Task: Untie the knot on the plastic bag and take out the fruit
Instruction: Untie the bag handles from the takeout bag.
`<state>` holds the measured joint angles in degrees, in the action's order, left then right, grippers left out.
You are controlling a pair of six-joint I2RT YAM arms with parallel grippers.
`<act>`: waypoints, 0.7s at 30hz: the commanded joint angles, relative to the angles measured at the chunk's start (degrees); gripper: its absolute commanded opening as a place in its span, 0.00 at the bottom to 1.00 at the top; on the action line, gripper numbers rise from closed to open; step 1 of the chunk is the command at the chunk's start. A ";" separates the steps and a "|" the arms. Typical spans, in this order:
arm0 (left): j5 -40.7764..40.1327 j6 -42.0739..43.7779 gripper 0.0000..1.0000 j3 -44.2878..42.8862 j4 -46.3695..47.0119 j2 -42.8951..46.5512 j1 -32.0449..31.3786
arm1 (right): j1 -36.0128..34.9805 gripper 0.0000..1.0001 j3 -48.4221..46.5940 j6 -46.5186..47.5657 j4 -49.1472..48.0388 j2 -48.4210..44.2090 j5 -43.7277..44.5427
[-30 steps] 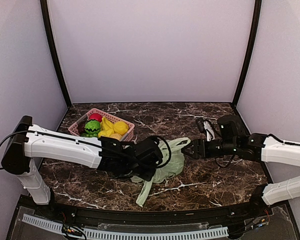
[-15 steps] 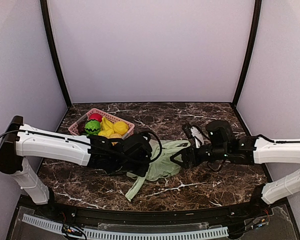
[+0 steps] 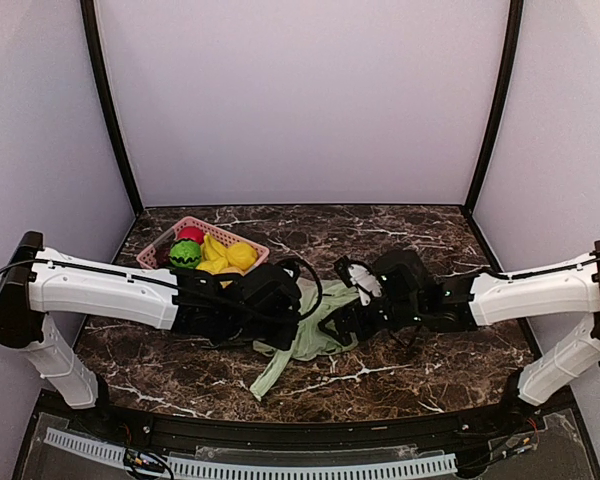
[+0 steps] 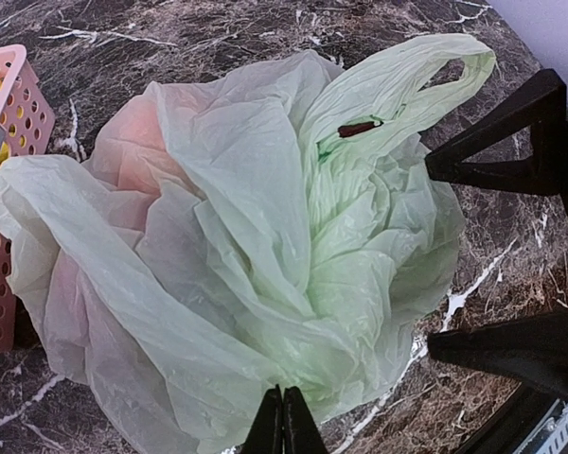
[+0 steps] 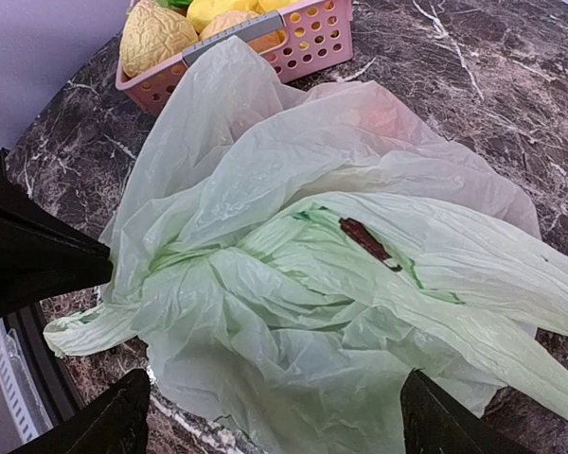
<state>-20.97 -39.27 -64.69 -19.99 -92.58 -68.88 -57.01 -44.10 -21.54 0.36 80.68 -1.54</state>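
film of the plastic bag point(image 3: 318, 328) lies crumpled in the overhead view, just beside the pink basket point(image 3: 152, 255) on its near right side. my left gripper point(image 3: 285, 318) meets the bag on the basket side and my right gripper point(image 3: 332, 326) on the side away from the basket.

from the left wrist, the left gripper point(image 4: 284, 422) is pinched fully together, and a fold of the film seems caught between its tips at the bag's edge on the basket point(image 4: 8, 104) side. an orange-pink blush under the film, on the basket side, i take to be fruit point(image 4: 123, 142). a handle loop point(image 4: 447, 64) lies open, and i see no knot from here.

from the right wrist, the right gripper point(image 5: 276, 383) is spread wide over the bag's near edge, gripping nothing. the same blush point(image 5: 379, 106) sits on the side toward the basket point(image 5: 308, 43).

i judge the film light, limp and slippery. it will stretch or tear before it lifts much, and the fruit inside is firm and likely to roll. i would take hold at the handle loop or a gathered fold by the mouth, never through the film onto the fruit.
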 commanded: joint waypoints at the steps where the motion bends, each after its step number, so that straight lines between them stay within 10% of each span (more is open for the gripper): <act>1: 0.62 0.27 0.01 0.72 0.25 1.73 0.33 | -3.07 0.89 -2.91 0.16 -1.93 3.47 5.60; 15: 0.42 0.84 0.01 0.61 0.21 2.13 0.32 | -8.34 0.87 -11.50 -5.97 5.05 14.56 14.80; 21: -0.57 0.94 0.01 1.30 -0.22 3.48 0.49 | -8.33 0.64 -11.06 -7.37 5.71 13.70 17.16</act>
<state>-20.60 -39.16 -64.62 -19.77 -92.27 -68.82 -64.90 -54.74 -26.65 3.77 94.26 12.80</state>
